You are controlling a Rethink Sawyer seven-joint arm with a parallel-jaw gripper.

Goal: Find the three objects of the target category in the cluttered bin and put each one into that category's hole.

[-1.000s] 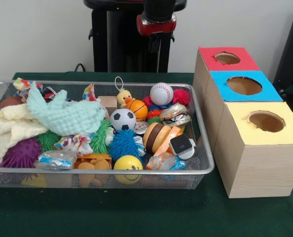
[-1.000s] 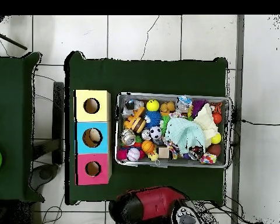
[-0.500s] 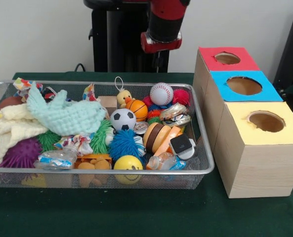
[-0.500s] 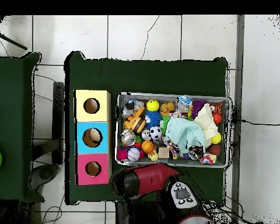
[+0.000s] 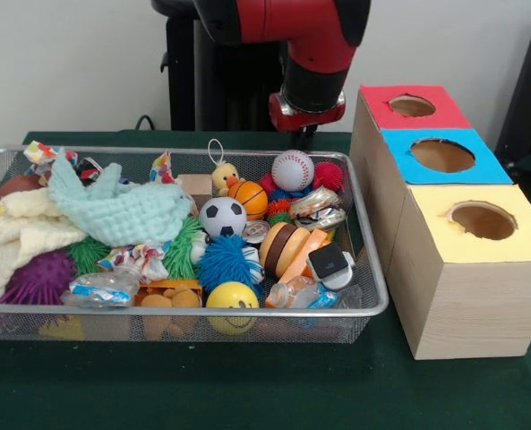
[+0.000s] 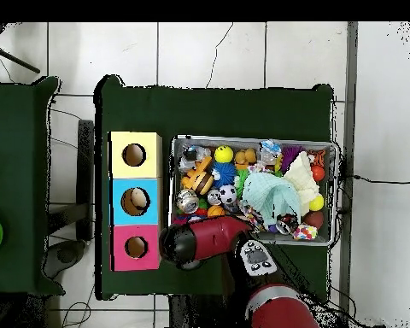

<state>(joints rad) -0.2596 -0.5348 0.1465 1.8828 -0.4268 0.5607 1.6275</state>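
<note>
Front view: I'm reading the baseball (image 5: 293,169) at the bin (image 5: 372,309)'s back, right of centre, as light, firm, slick-skinned, needing a pinch across its middle; gripper (image 5: 303,134)'s finger state I can't tell.

Sawyer arm (image 5: 292,27): glossy red rounded shell over a black cylindrical wrist section, closed by a red collar ring (image 5: 306,111) with dark fittings beneath. Seen from overhead, the red link (image 6: 210,241) ends in a black cap and carries a grey control panel (image 6: 257,257) with small buttons.
</note>
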